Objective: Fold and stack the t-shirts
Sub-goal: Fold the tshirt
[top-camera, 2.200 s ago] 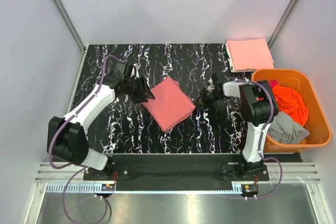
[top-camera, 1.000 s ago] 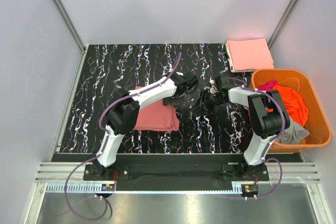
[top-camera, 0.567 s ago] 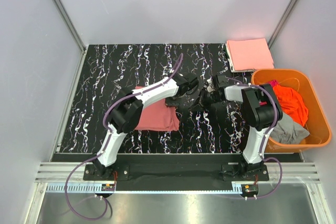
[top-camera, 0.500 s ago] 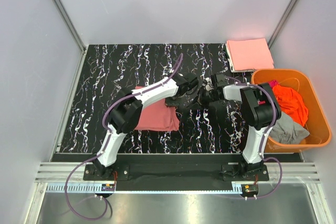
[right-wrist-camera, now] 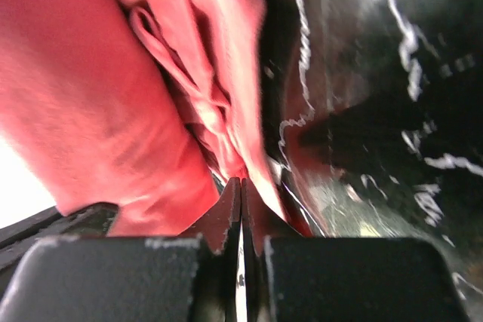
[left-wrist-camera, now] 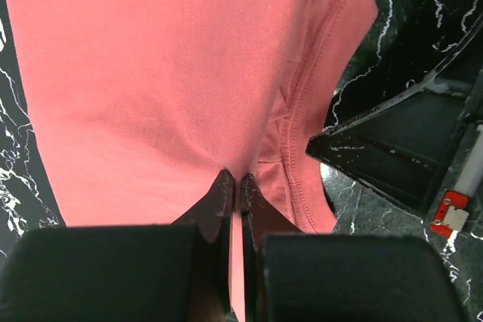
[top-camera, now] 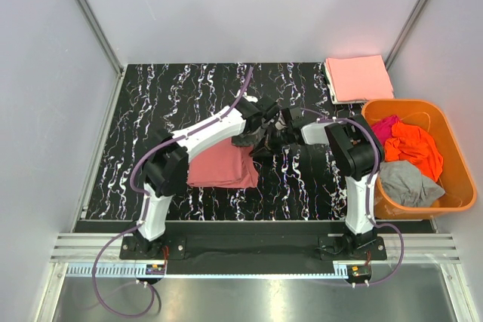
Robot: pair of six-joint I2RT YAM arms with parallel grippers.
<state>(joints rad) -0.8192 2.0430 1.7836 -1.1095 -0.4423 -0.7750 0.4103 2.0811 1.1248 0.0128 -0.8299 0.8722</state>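
Left gripper (left-wrist-camera: 234,183) and right gripper (right-wrist-camera: 240,188) are both pinched shut on the right edge of the folded salmon-pink t-shirt (top-camera: 223,165) lying on the desk (top-camera: 151,111); I judge straightening that uneven edge comes next, before a level carry onto the peach-pink t-shirt (top-camera: 358,78) far right.

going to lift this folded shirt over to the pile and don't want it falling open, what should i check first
1. left gripper shut on the salmon shirt edge: ok
2. right gripper shut on the same edge: ok
3. every folded layer caught in both grips: cannot tell
4. salmon shirt folded into a compact rectangle: not ok, under layer sticks out unevenly at the right
5. peach shirt at the far right corner lies flat, nothing on top: ok
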